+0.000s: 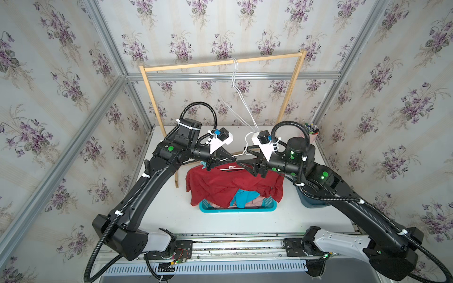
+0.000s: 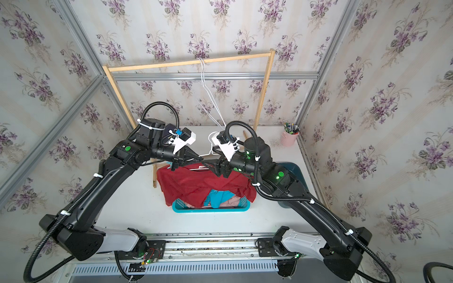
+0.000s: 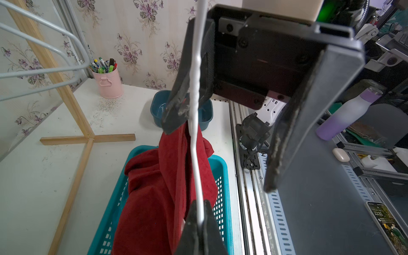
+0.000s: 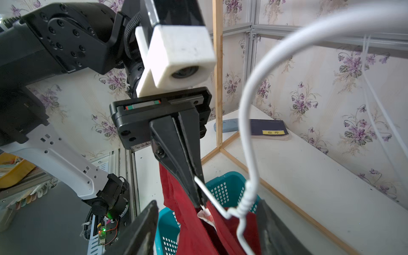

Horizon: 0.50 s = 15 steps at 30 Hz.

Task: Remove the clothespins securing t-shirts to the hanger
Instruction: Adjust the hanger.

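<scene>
A dark red t-shirt [image 1: 220,183] [image 2: 191,183] [image 3: 154,187] [image 4: 194,231] hangs on a white wire hanger [image 1: 245,143] [image 3: 196,110] [image 4: 249,132] over the basket. My left gripper [image 1: 232,159] [image 2: 201,158] [image 3: 201,206] [image 4: 199,198] is shut on the hanger's wire beside the neck. The right gripper [image 1: 243,156] [image 2: 211,162] [image 4: 207,203] [image 3: 223,156] stands open, one finger on each side of the twisted neck. A corner of the basket shows behind the shirt's left shoulder, half hidden. Turquoise [image 1: 245,197] and pink [image 1: 255,201] t-shirts lie in the basket.
A teal basket [image 1: 208,208] [image 3: 223,167] sits under the shirt. A wooden rack [image 1: 220,62] behind carries empty white hangers [image 1: 235,73]. A blue tub [image 1: 311,203] [image 3: 159,110] and a pink pen cup [image 2: 289,138] [image 3: 108,81] stand at the right. A dark book [image 4: 269,130] lies at the back.
</scene>
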Available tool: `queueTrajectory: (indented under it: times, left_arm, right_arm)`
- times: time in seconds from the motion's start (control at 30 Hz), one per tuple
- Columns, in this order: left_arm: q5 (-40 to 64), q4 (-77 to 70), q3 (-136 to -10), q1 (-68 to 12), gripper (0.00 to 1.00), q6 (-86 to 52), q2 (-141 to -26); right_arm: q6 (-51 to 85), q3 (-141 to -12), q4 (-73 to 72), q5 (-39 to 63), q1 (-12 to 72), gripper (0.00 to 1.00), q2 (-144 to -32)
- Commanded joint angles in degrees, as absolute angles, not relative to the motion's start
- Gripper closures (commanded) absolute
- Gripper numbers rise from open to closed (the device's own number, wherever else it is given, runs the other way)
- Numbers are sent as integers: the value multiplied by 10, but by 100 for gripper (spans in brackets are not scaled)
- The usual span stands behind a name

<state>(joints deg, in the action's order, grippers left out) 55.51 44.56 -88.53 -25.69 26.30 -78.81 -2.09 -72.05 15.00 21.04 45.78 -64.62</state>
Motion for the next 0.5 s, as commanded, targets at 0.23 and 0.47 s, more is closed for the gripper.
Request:
queueTrajectory:
  times: [0.23, 0.47]
  left_arm:
    - [559, 431, -899, -258, 100, 222, -793]
    - [575, 432, -879, -258, 100, 240, -782]
  right_arm:
    - [-88, -714, 157, 215, 463, 31, -670]
    - [-122, -711, 158, 192, 464, 34, -685]
